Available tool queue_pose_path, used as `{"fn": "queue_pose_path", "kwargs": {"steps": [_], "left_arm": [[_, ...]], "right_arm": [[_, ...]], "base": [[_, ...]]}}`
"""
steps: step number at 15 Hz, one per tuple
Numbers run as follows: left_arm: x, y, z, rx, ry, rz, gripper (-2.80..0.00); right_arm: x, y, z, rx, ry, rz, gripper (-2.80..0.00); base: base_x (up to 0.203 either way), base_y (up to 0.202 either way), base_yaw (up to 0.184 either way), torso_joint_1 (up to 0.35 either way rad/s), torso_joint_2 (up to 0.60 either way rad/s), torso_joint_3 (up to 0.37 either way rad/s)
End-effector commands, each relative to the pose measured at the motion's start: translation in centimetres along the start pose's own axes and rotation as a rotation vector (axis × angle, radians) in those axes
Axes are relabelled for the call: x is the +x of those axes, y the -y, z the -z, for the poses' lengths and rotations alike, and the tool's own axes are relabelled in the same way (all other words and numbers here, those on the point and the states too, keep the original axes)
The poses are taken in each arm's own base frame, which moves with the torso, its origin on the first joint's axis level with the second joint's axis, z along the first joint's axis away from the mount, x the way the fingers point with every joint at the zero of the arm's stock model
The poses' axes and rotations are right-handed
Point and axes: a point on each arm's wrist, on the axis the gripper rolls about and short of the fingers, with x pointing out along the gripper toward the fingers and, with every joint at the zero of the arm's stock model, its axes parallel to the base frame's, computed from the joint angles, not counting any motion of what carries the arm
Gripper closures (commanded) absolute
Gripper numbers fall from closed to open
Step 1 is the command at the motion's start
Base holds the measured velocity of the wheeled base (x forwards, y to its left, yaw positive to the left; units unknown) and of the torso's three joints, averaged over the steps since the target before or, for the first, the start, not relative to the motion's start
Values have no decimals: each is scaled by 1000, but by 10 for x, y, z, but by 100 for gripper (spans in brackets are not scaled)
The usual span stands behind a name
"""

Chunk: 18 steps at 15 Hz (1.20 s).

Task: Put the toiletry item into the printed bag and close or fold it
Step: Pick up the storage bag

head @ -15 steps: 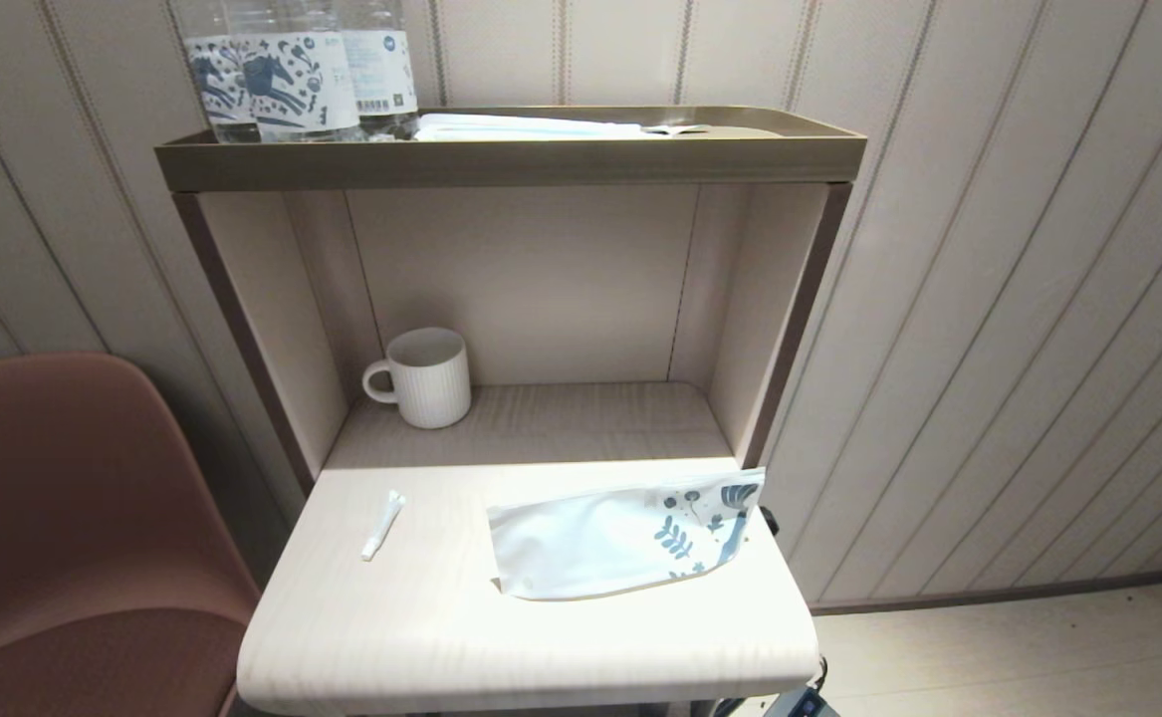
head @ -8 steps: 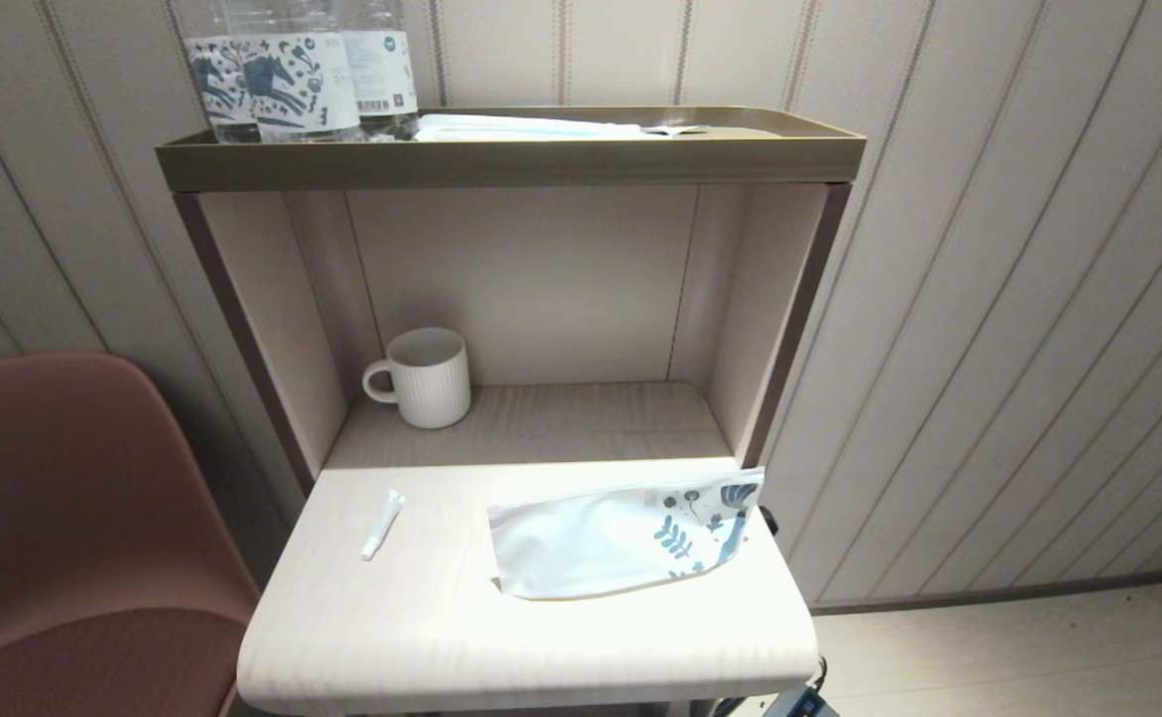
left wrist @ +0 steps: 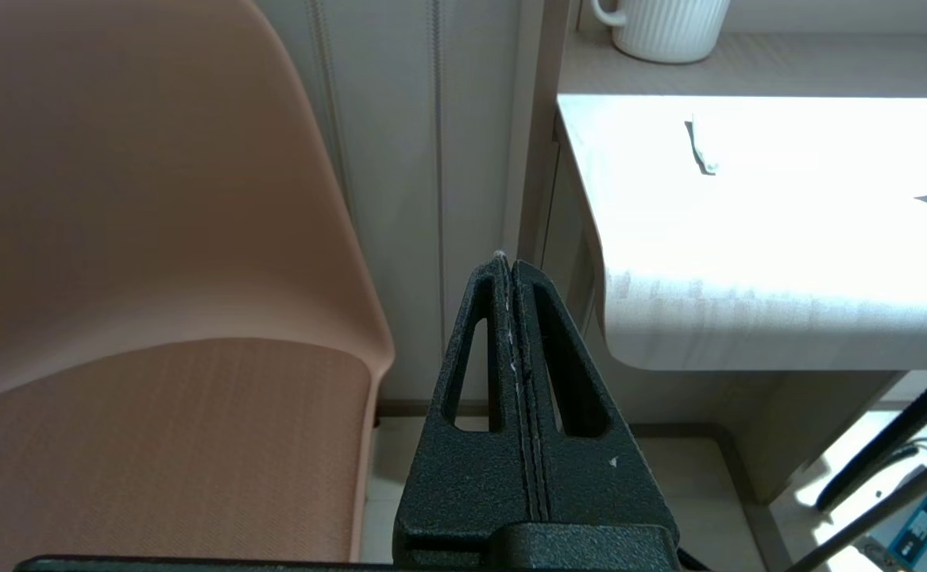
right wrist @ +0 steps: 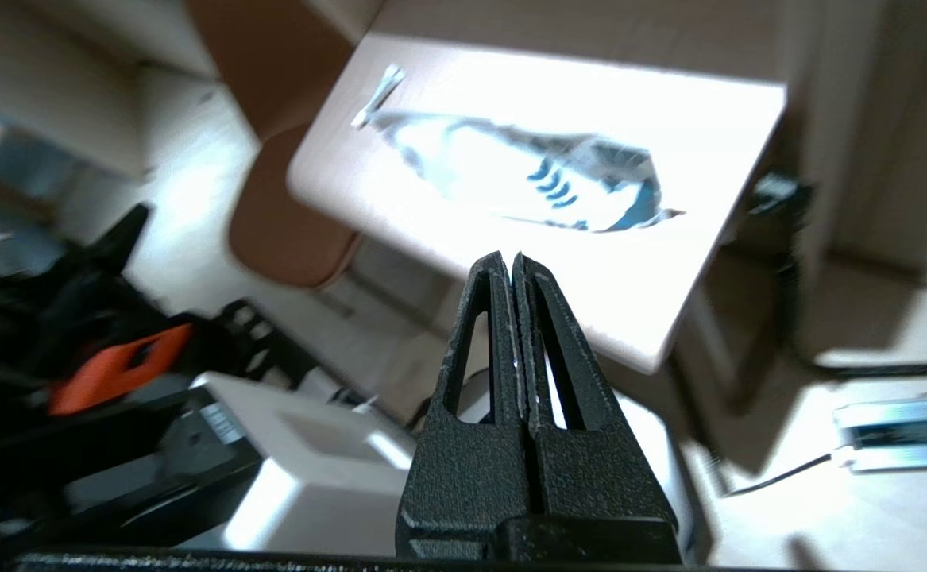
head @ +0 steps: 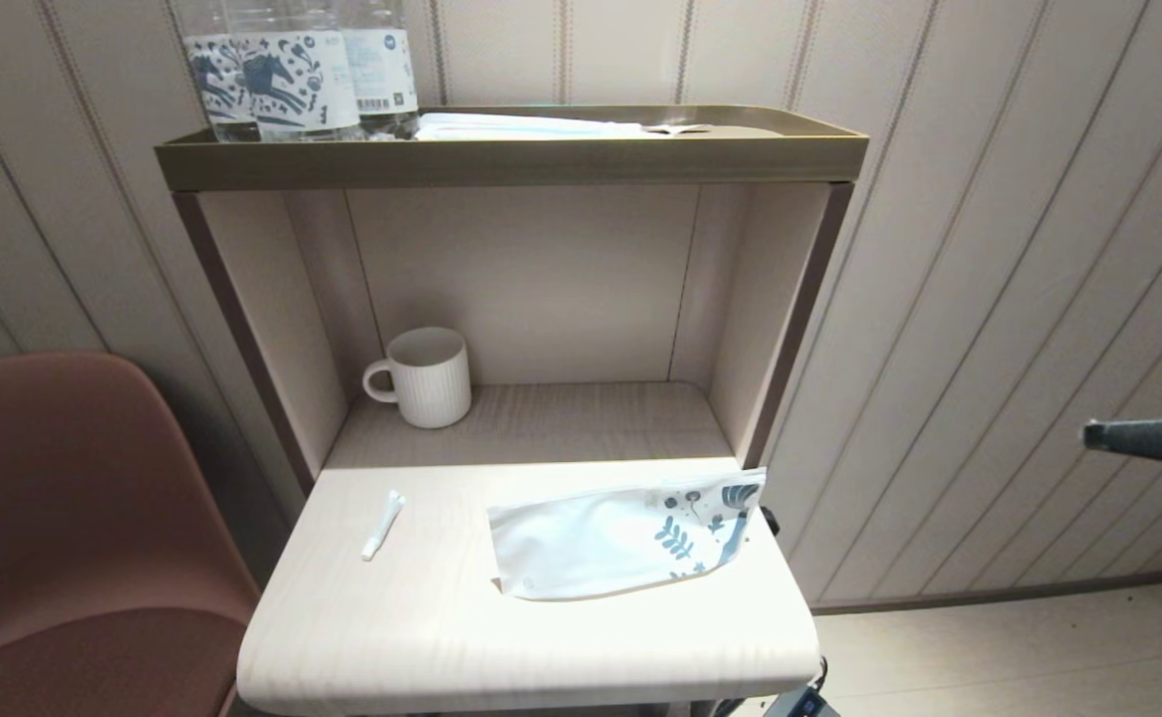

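Observation:
The toiletry item (head: 381,525), a thin white stick packet, lies on the left of the pale table top (head: 421,637); the left wrist view shows it too (left wrist: 701,147). To its right the printed bag (head: 625,538) lies flat, its blue leaf print at the right end, seen again in the right wrist view (right wrist: 527,171). My right gripper (head: 1088,434) enters at the far right edge, well off the table, shut and empty (right wrist: 509,258). My left gripper (left wrist: 507,260) is shut and empty, low between the chair and the table's left edge.
A white ribbed mug (head: 425,377) stands in the open shelf behind the table top. Printed water bottles (head: 292,70) and a folded white cloth (head: 526,126) sit on the upper tray. A brown chair (head: 73,528) stands close on the left. Panelled wall to the right.
The tip of my right gripper has come into the head view at the far right edge. The packet, pouch and mug have not moved.

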Motion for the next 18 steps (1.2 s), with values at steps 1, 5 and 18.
{"fn": "queue_pose_path", "kwargs": {"steps": [1, 5, 18], "left_arm": [[0, 0, 0, -2, 0, -1, 0], [0, 0, 0, -2, 0, -2, 0], [0, 0, 0, -2, 0, -1, 0]], "right_arm": [[17, 29, -7, 121, -78, -68, 0], [19, 58, -5, 60, -113, 6, 0], [146, 162, 8, -363, -282, -169, -280]], "base": [[0, 0, 0, 0, 0, 0], [0, 0, 0, 0, 0, 0], [0, 0, 0, 0, 0, 0]]}}
